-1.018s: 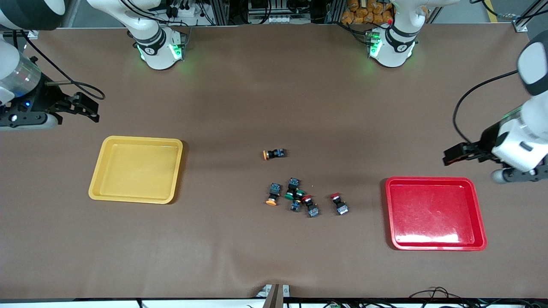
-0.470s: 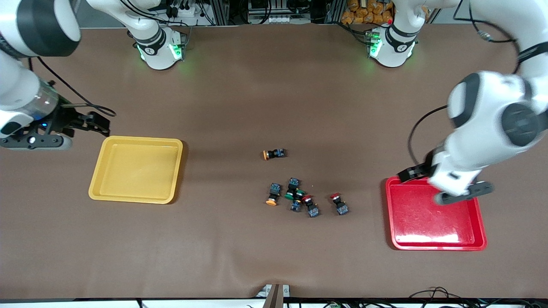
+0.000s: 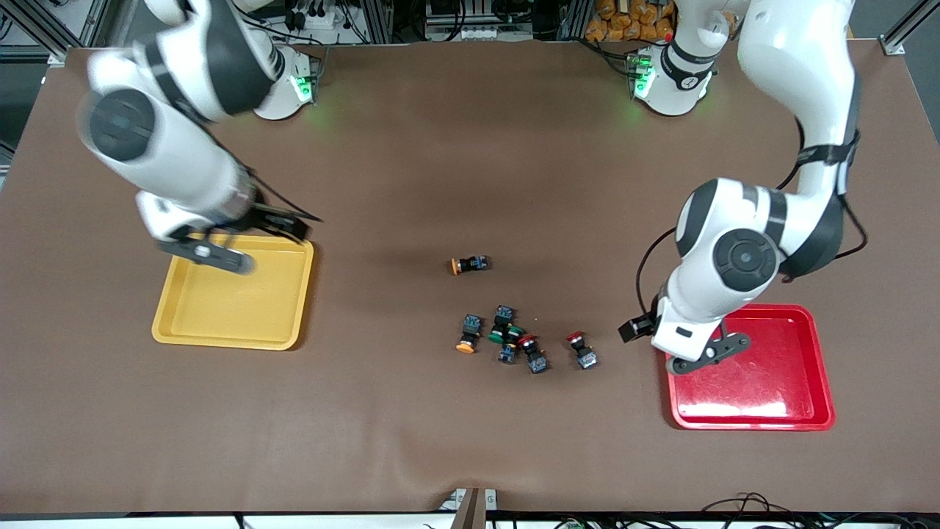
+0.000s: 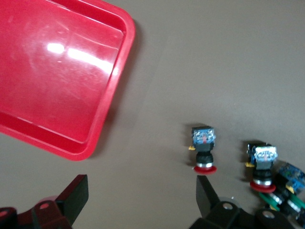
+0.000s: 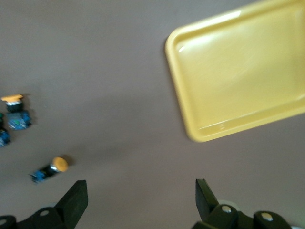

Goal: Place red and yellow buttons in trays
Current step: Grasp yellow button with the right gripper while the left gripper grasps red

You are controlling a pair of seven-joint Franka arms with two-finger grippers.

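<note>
The yellow tray point(image 3: 231, 294) lies toward the right arm's end and the red tray point(image 3: 749, 367) toward the left arm's end. Between them lie two yellow-capped buttons point(image 3: 468, 264) point(image 3: 467, 335) and two red-capped buttons point(image 3: 532, 353) point(image 3: 582, 349), with green-capped switches point(image 3: 505, 330) among them. My left gripper point(image 3: 633, 328) is open and empty over the table between the red tray's corner point(image 4: 114, 57) and the nearest red button point(image 4: 204, 150). My right gripper point(image 3: 294, 224) is open and empty over the yellow tray's farther corner point(image 5: 190, 47). The right wrist view shows both yellow buttons point(image 5: 51, 168) point(image 5: 14, 110).
The brown table mat point(image 3: 470, 441) carries nothing else. The arm bases point(image 3: 275, 81) point(image 3: 672, 81) stand at the farther edge. The second red button point(image 4: 261, 167) and a green switch point(image 4: 281, 198) lie close together in the cluster.
Both arms swung in from the table's ends. The right gripper came over the yellow tray's farther corner. The left gripper came past the red tray toward the button cluster. No button moved.
</note>
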